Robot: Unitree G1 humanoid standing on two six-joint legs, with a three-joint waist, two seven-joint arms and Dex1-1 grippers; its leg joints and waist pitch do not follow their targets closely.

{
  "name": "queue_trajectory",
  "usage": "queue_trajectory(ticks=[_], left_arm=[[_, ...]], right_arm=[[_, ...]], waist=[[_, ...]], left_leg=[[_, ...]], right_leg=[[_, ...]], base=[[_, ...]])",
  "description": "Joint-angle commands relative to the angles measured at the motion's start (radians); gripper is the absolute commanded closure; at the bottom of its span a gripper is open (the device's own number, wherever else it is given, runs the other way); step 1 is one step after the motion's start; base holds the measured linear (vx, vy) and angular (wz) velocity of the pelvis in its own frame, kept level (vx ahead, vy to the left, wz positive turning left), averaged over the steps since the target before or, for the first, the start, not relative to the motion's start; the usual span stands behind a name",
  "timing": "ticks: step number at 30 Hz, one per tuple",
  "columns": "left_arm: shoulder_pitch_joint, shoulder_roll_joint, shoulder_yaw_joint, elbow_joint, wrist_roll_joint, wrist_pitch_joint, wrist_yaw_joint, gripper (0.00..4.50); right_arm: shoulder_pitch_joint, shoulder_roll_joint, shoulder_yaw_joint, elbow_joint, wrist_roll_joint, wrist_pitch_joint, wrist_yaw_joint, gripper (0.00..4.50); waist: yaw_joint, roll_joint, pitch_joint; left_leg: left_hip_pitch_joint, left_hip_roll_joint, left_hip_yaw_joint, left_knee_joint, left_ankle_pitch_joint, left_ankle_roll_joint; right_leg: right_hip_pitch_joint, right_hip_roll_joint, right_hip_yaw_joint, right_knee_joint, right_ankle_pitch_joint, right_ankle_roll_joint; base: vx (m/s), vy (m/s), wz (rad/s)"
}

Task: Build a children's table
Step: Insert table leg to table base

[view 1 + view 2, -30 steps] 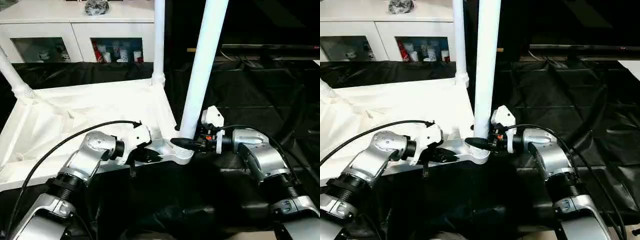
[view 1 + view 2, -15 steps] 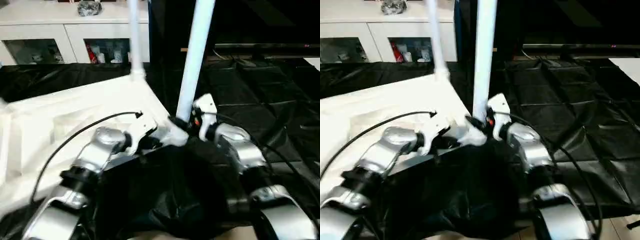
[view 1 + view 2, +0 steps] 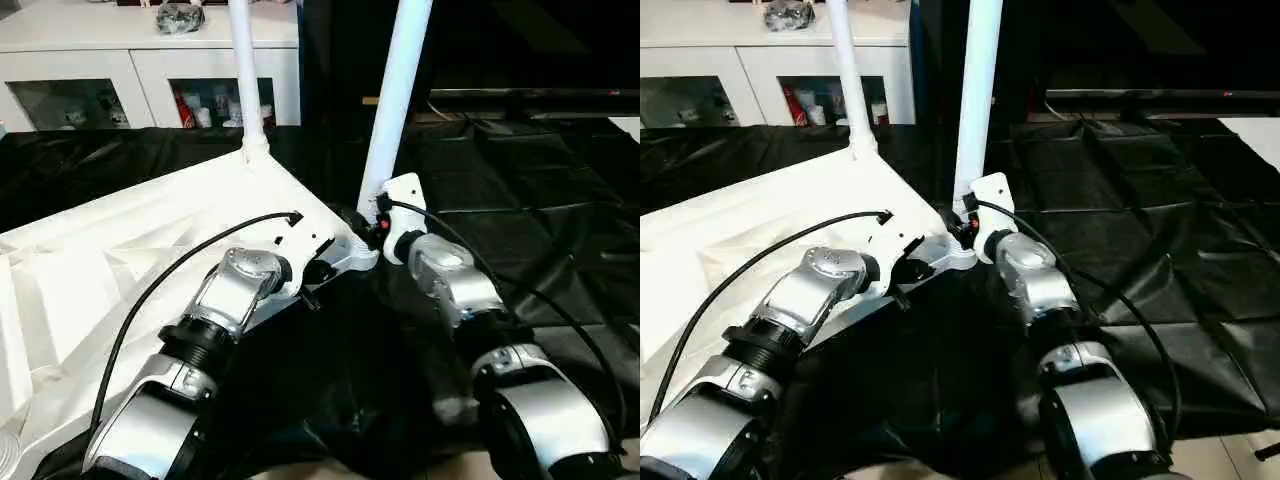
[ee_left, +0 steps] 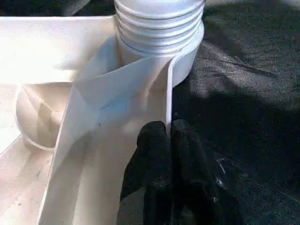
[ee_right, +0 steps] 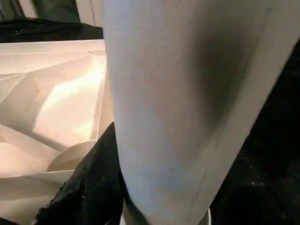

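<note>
Two grippers share job: left gripper [image 4: 169, 140] pinched on table top [image 3: 120, 260] rim (steadying), right gripper [image 3: 372, 228] clamped around leg [image 3: 395, 110] near socket.

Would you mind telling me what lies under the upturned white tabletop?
A black sheet covers the floor and runs under the tabletop, showing at the near rim and far edge. Whatever lies beneath the tabletop's middle is hidden by the tabletop itself.
</note>
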Motion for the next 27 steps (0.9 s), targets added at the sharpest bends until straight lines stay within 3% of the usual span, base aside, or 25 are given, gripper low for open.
queue_trajectory(ticks=[1,3,4,7,18,22,23,25,27], left_arm=[[-0.051,-0.028,0.014,-0.013,-0.005,-0.008,0.045,4.5],[-0.051,-0.026,0.014,-0.013,-0.007,-0.01,0.044,4.5],[-0.05,-0.024,0.014,-0.014,-0.008,-0.013,0.041,4.5],[-0.044,-0.02,0.012,-0.023,-0.011,-0.035,0.029,4.5],[0.003,0.022,-0.007,-0.099,-0.047,-0.133,-0.094,4.5],[0.022,0.046,-0.016,-0.117,-0.051,-0.146,-0.132,4.5],[0.026,0.052,-0.018,-0.119,-0.051,-0.151,-0.14,4.5],[0.035,0.066,-0.021,-0.124,-0.054,-0.173,-0.168,4.5],[0.047,0.081,-0.024,-0.139,-0.064,-0.185,-0.202,4.5]], right_arm=[[0.056,0.074,0.042,0.128,-0.014,0.069,0.024,2.62],[0.051,0.075,0.039,0.136,-0.014,0.068,0.025,2.62],[0.049,0.075,0.034,0.133,-0.007,0.07,0.043,2.27],[0.045,0.073,0.029,0.128,0.001,0.07,0.074,2.06],[0.032,0.016,0.018,0.031,0.015,0.027,0.217,1.04],[0.049,-0.019,0.032,-0.033,0.013,0.03,0.283,0.84],[0.055,-0.03,0.038,-0.052,0.013,0.033,0.305,0.75],[0.076,-0.061,0.057,-0.11,0.014,0.045,0.376,0.75],[0.1,-0.096,0.078,-0.17,0.016,0.059,0.446,0.75]], waist=[[0.005,0.004,-0.041],[0.004,0.004,-0.04],[0.005,0.003,-0.04],[0.005,0.004,-0.041],[0.006,0.01,-0.051],[0.008,0.008,-0.067],[0.009,0.007,-0.067],[0.014,0.006,-0.063],[0.017,0.003,-0.06]], left_leg=[[-0.003,0.014,0.001,-0.081,-0.257,0.011],[-0.003,0.014,0.001,-0.082,-0.263,0.012],[-0.004,0.014,0.0,-0.082,-0.259,0.013],[-0.004,0.015,0.001,-0.083,-0.255,0.018],[-0.013,0.017,0.003,-0.073,-0.122,0.058],[-0.018,0.011,0.007,-0.051,0.015,0.117],[-0.02,0.01,0.008,-0.049,0.027,0.137],[-0.02,0.011,0.008,-0.05,0.004,0.153],[-0.017,0.016,0.01,-0.053,-0.034,0.146]], right_leg=[[0.034,-0.06,0.038,-0.092,-0.268,-0.203],[0.033,-0.061,0.038,-0.094,-0.284,-0.198],[0.033,-0.061,0.038,-0.094,-0.285,-0.196],[0.032,-0.061,0.038,-0.094,-0.28,-0.195],[0.045,-0.061,0.035,-0.071,-0.04,-0.258],[0.048,-0.054,0.034,-0.045,0.217,-0.301],[0.046,-0.053,0.033,-0.042,0.259,-0.31],[0.048,-0.053,0.03,-0.046,0.24,-0.31],[0.046,-0.054,0.03,-0.051,0.178,-0.305]], base=[[0.0,0.0,0.0],[0.0,0.0,0.0],[0.0,0.0,0.0],[0.0,0.0,0.0],[0.0,0.0,0.0],[0.0,0.0,0.0],[0.0,0.0,0.0],[0.0,0.0,0.0],[0.0,0.0,0.0]])
